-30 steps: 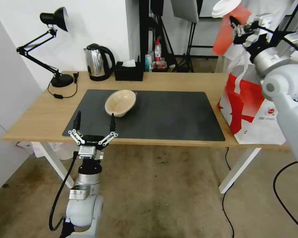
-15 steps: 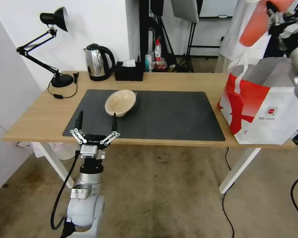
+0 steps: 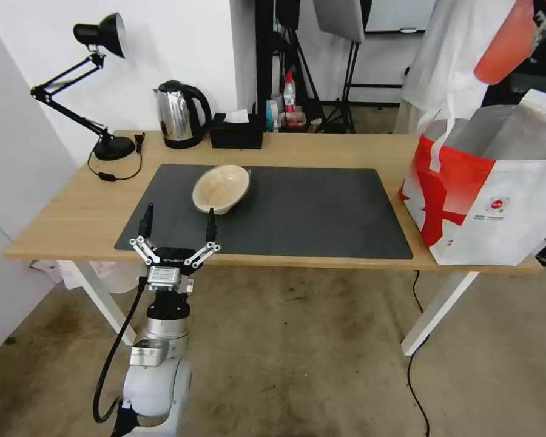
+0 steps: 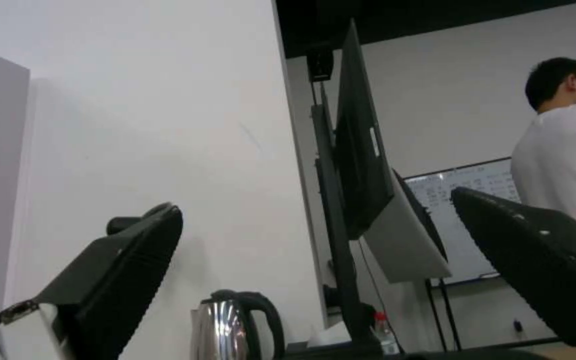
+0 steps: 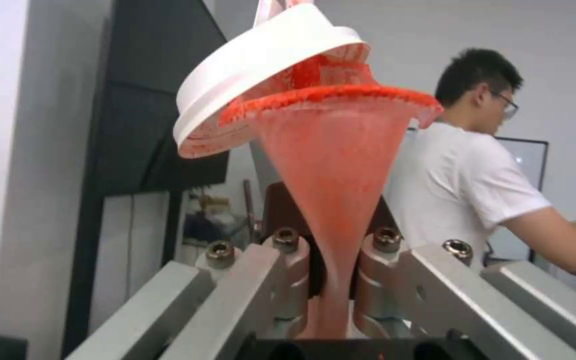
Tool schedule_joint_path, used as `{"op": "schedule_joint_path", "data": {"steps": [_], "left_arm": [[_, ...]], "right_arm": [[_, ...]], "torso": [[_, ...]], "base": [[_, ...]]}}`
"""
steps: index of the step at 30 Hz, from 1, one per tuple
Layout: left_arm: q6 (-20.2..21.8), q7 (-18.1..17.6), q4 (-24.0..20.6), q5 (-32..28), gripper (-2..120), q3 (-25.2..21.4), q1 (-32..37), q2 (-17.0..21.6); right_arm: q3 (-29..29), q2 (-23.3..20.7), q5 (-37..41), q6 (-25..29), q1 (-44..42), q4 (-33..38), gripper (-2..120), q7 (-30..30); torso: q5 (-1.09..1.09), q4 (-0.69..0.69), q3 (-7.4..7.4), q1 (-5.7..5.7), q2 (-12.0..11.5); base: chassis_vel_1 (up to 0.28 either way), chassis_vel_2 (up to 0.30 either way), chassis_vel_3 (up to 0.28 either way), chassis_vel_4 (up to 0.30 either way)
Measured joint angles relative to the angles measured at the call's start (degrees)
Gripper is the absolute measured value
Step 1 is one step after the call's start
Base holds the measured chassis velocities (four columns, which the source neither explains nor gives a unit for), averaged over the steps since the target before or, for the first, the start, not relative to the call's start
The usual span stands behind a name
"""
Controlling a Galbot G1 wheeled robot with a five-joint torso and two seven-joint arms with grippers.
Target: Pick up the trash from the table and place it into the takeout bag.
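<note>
- Red translucent cup [image 5: 331, 170]: thin-walled, soft, light — pinched nearly flat around mid-body between the right gripper [image 5: 331, 280] jaws, flaring wide above the pinch.
- White lid [image 5: 261, 70] half popped off the rim, hanging tilted to one side; prob loose, could drop w/ any jolt. Looks empty, but can't confirm.
- Grip around mid-body holds, yet crushes; firmer spot would be near the rim, where the plastic looks stiffer.
- In head view, cup [image 3: 505, 45] high up, above and just behind the takeout bag [image 3: 497, 200] mouth, held slanted. Bag open, foil lining showing, standing at the right end of the table [image 3: 73, 206].
- Beige paper-pulp bowl [image 3: 221, 188] just ahead of the left gripper [image 3: 177, 227], lying tilted on the dark mat [image 3: 321, 212]. Stiff-ish, light; thin rim the obvious place to pinch.
- Left gripper fingers spread wide, holding nothing, at the table's near edge.
</note>
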Motion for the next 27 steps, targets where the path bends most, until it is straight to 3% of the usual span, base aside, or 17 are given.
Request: {"op": "schedule_joint_path", "data": {"steps": [12,27], "left_arm": [[0.0,0.0,0.1,-0.1,100,0.2,0.0,0.0],[-0.2,0.0,0.0,-0.3,100,0.0,0.6,0.0]], "right_arm": [[4.5,1.1,-4.0,0.1,-9.9,0.9,1,-0.7],[5.2,3.2,-6.1,1.3,-12.7,-0.9,1,-0.8]], "torso": [[-0.01,-0.01,0.0,0.0,0.0],[-0.01,0.0,0.0,0.0,0.0]], "base": [[0.0,0.0,0.0,0.0],[0.0,0.0,0.0,0.0]]}}
